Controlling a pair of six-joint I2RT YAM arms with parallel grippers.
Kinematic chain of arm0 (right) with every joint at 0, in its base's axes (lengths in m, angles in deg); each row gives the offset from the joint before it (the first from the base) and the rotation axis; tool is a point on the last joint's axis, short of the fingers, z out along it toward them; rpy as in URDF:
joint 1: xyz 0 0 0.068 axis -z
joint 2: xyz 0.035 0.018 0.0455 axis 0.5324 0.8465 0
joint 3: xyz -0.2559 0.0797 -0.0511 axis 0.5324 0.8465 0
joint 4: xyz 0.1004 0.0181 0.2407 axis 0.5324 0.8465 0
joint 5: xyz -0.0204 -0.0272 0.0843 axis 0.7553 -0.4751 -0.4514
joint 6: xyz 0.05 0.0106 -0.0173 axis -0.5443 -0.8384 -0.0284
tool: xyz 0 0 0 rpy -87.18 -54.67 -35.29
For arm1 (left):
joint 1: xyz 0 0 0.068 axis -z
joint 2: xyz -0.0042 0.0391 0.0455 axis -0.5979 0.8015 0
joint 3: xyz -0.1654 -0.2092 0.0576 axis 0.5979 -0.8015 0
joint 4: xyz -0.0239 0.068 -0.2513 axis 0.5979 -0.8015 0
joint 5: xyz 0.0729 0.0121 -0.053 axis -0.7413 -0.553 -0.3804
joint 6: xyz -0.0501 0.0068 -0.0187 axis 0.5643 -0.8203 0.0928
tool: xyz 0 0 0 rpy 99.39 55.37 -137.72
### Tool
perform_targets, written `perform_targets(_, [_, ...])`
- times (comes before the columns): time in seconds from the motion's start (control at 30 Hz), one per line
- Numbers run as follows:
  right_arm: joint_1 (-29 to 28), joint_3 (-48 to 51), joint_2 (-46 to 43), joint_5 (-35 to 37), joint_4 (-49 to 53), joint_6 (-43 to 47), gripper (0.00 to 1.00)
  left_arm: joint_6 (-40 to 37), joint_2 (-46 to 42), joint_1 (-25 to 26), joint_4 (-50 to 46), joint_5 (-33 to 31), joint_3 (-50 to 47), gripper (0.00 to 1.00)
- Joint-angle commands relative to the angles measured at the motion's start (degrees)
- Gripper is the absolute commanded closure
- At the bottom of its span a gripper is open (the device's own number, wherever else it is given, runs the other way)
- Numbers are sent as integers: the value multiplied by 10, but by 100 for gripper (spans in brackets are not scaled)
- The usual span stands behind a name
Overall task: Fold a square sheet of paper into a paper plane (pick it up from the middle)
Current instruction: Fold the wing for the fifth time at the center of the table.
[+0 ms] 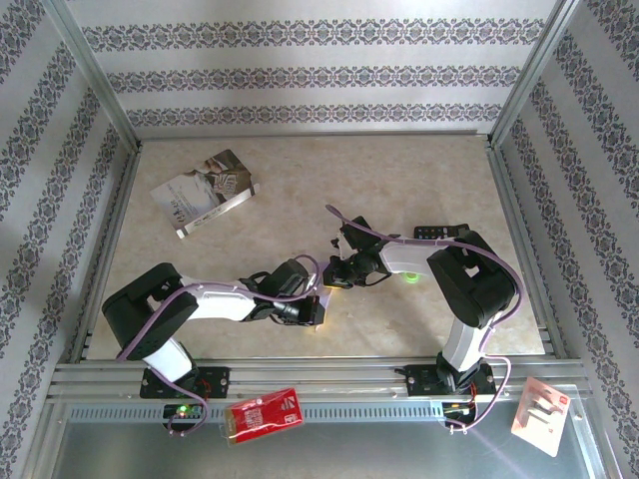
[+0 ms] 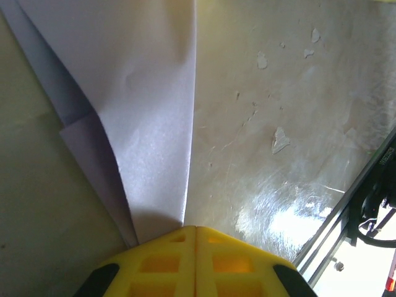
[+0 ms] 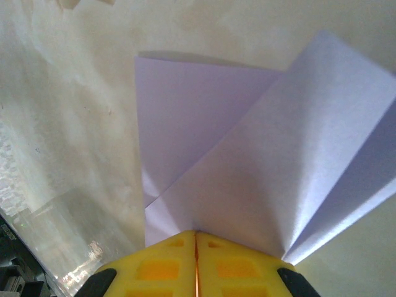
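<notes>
**Both my grippers pinched shut on folded lilac paper at the near middle of the table**

My left gripper (image 2: 195, 234) has its two yellow fingers pressed together with no gap. They are clamped on a narrow end of the square sheet of paper (image 2: 145, 93). From the left wrist camera, the pale lilac sheet fans away from my fingertips, with one straight edge running up the middle of the view. A second, darker layer peeks out on its left side.

My right gripper (image 3: 196, 235) is also closed tight, with its yellow fingers meeting on an edge of the same sheet. From this wrist, the paper is already creased. A flat triangular flap lies on the table, and a raised fold slopes up to the right of it.

From above, my two arms bend inward and meet at the near middle of the beige table (image 1: 399, 170). The paper sits between the gripper tips, mostly hidden under them.

A grey-white printed booklet (image 1: 205, 190) lies at the far left, well apart from the paper. A black remote control (image 1: 439, 232) rests on the right, just beyond my right arm. A red packet (image 1: 265, 411) sits on the metal rail near my left base, and a white and red card (image 1: 542, 414) lies at the near right corner. Patterned walls enclose the table.
</notes>
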Motion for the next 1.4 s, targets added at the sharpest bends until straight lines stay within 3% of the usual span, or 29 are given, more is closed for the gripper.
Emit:
perform_targets(0.0, [-4, 11, 33, 60, 42, -4, 91, 17, -3, 24, -40, 22, -22, 94])
perform_targets(0.9, [-4, 4, 43, 64, 46, -7, 93, 48, -39, 47, -56, 42, -75, 96])
perform_targets(1.37, [-5, 8, 39, 66, 47, -8, 93, 26, -81, 46, -98, 45, -43, 95])
